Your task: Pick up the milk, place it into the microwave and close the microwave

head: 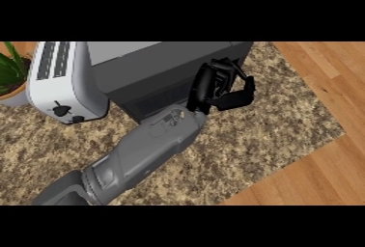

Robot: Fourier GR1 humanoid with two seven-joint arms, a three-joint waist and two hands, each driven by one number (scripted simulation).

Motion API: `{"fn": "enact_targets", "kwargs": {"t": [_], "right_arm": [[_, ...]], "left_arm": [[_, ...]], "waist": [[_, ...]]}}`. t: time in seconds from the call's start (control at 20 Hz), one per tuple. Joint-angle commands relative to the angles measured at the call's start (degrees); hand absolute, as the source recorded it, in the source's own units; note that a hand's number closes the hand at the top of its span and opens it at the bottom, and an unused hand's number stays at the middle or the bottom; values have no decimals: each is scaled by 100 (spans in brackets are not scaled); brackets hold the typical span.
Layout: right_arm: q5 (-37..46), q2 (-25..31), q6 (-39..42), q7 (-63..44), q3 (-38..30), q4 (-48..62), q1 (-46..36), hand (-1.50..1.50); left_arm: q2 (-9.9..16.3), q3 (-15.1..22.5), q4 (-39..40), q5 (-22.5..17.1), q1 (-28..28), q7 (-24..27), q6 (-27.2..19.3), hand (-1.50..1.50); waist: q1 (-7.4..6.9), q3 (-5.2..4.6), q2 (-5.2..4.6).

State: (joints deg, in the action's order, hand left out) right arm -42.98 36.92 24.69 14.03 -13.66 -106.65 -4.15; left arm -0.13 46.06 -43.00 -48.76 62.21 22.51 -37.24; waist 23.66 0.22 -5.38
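We are not seeing the milk anywhere in the head view, so we cannot tell where it is standing; it may be inside the microwave (171,72) or hidden behind our hand. We are judging only from the task that a milk carton is light, rather stiff, and smooth on its sides, so it would be best to take it around the middle of its body, thumb on one side and fingers on the other, and to keep it upright.

The microwave is sitting at the far middle of the counter (271,140), a dark box with a grey top. Its front right corner is just beside our hand, and we cannot tell if the door is open or closed.

Only one hand (222,89) is showing. Its grey forearm (143,149) is coming in from the near left and crossing diagonally toward the far right. We cannot say for certain which arm it is, but we are taking it as the left one. The fingers are curling, with the thumb apart from them; we see nothing between them, and whether they are touching the microwave is not clear.

To the left of the microwave a white toaster (61,79) is standing, and a green plant (10,67) is at the far left edge.
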Motion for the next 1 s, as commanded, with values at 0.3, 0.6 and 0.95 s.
{"fn": "enact_targets", "kwargs": {"t": [0.3, 0.6, 0.95], "right_arm": [[-221, 167, -122, -90, -401, -115, 102, -150], [-340, 162, -202, -155, -546, -193, 280, -150], [-483, 244, -207, -240, -710, -412, 426, -150]], "left_arm": [[363, -7, 1033, -245, -76, -89, 203, 150], [530, 91, 1129, -377, -39, 8, 349, -150], [573, 205, 1153, -580, -101, 86, 595, -150]], "waist": [[-468, -16, -51], [-637, -25, -57], [-789, -29, -5]]}}
